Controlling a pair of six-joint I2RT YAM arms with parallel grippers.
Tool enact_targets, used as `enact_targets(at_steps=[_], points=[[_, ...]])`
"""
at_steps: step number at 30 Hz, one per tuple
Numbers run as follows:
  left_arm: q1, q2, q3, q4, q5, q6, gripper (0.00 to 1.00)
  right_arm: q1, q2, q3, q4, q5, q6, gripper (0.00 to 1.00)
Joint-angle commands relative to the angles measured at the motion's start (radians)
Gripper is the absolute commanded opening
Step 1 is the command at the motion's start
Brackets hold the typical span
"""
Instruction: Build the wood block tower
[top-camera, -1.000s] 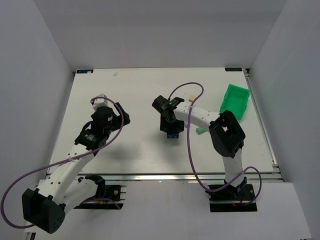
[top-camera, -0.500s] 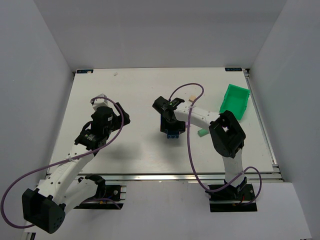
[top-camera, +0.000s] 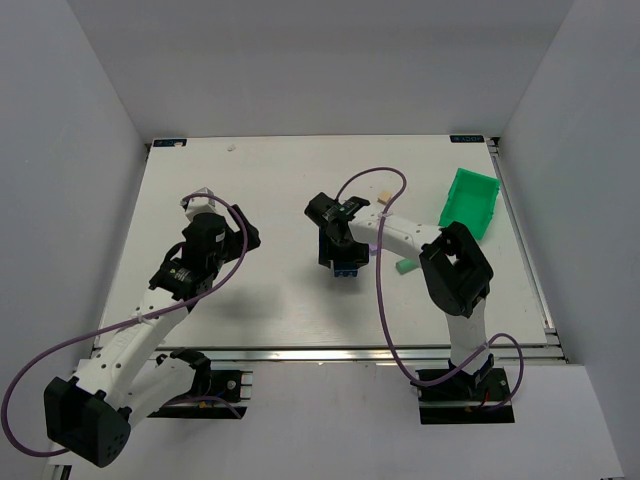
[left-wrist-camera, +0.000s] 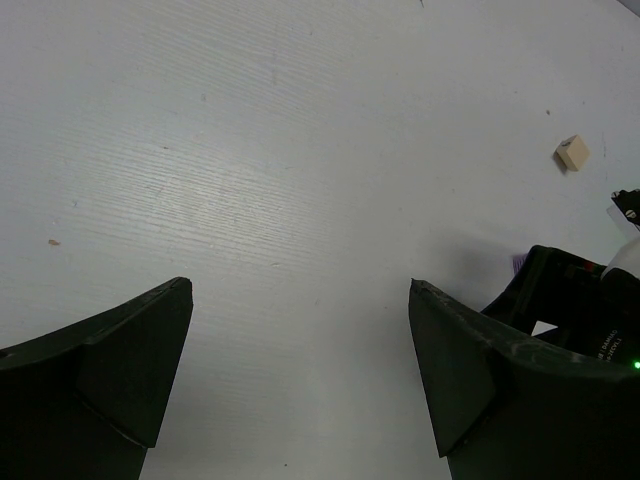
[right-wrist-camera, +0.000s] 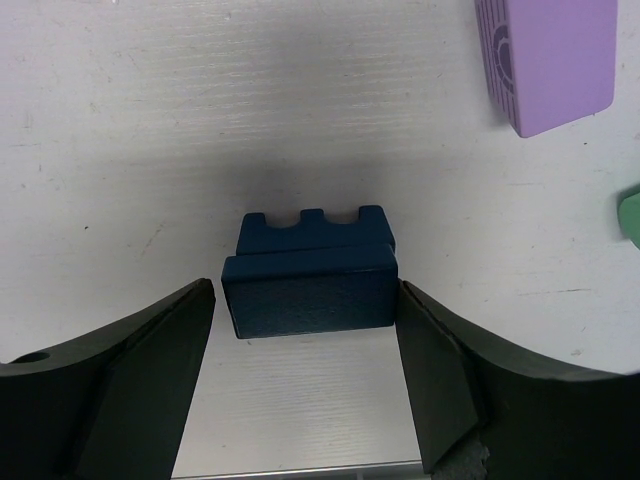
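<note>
table (top-camera: 270, 180), blue block (right-wrist-camera: 310, 295), purple block (right-wrist-camera: 550, 60), green bin (top-camera: 468, 205)

Your two arms are built alike: the left arm (top-camera: 135, 335) and the right arm (top-camera: 400, 232) have smooth white shell links joined by boxy black joint housings. A thin purple cable (top-camera: 6, 410) loops loosely beside the left arm, and another purple cable (top-camera: 378, 300) trails along the right. Each arm stands on a flat black base plate (top-camera: 225, 386). Your left gripper (left-wrist-camera: 300, 288) and right gripper (right-wrist-camera: 305, 290) carry matte black, wedge-shaped fingers (left-wrist-camera: 110, 370) with plain faces.
</note>
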Motion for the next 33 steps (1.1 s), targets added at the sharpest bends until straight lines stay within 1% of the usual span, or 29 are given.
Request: enact_targets(at_steps=[1, 14, 27, 33], points=[[-0.002, 0.002, -0.007, 0.011, -0.005, 0.01, 0.98, 0.003, -0.054, -0.01, 0.008, 0.006, 0.002, 0.77], [-0.002, 0.002, -0.003, 0.011, -0.005, 0.01, 0.98, 0.001, -0.061, -0.01, -0.043, 0.066, 0.027, 0.77], [-0.002, 0.001, -0.005, 0.014, -0.007, 0.01, 0.98, 0.003, -0.075, -0.028, -0.029, 0.051, 0.019, 0.77], [-0.002, 0.004, -0.007, 0.019, -0.004, 0.01, 0.98, 0.004, -0.103, -0.031, 0.015, 0.029, -0.013, 0.78]])
